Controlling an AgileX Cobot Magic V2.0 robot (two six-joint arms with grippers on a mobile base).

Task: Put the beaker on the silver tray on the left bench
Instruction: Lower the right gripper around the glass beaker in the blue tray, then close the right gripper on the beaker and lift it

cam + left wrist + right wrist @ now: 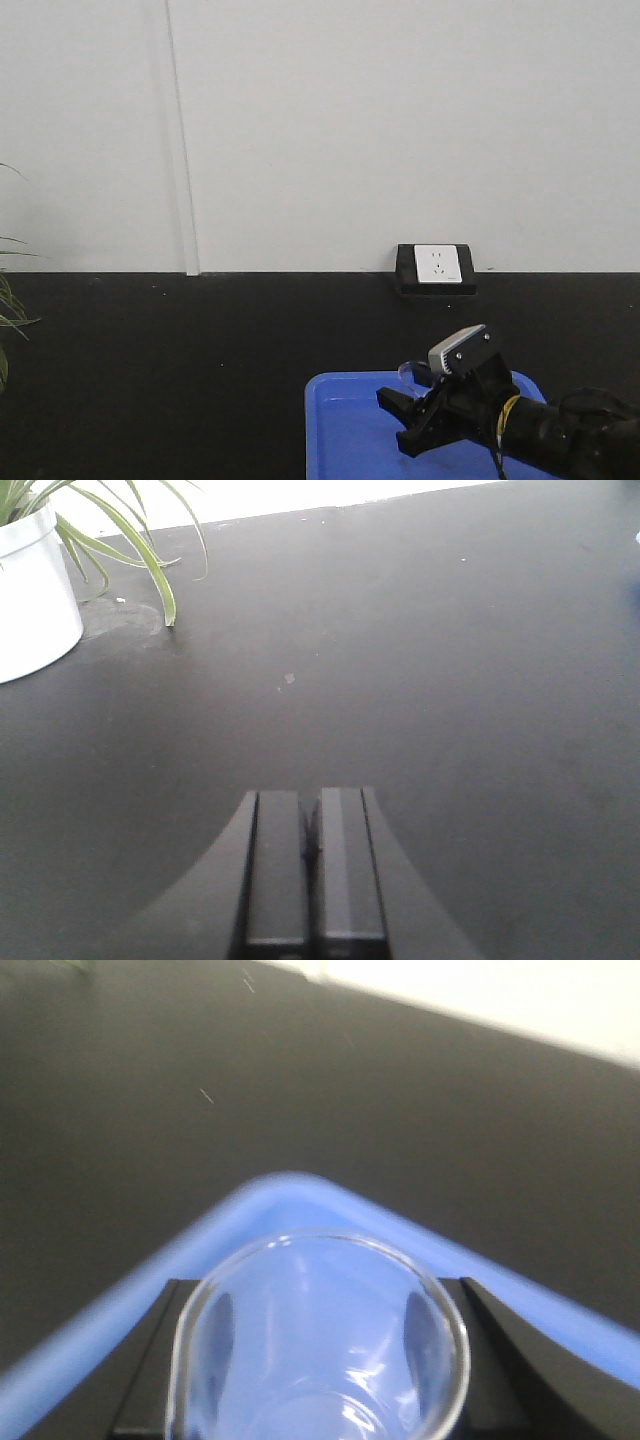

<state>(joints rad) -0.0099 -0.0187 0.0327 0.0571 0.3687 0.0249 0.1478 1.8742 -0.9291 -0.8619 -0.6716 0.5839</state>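
Beaker [320, 1360] filled the right wrist view, mouth toward the lens, held in the air over the blue tray [300, 1195]. Right hand [400, 420] was clamped on it, dark fingers [150, 1360] against both glass walls. Its base hung clear of the tray.

Table [450, 680]: black, bare beneath the left hand [311, 820], whose fingers were pressed together on nothing.

Blue tray: raised rim just ahead of the beaker.

Plant pot [30, 590]: white, at the far corner.

Silver tray: in no view.

Risks, as judged:
- Smooth glass could slip or twist in a two-point grip if the arm jolted.
- Too hard a squeeze could crack it.
- A low exit could catch the base on the tray rim.
- With the target unseen, the carry would start blind.
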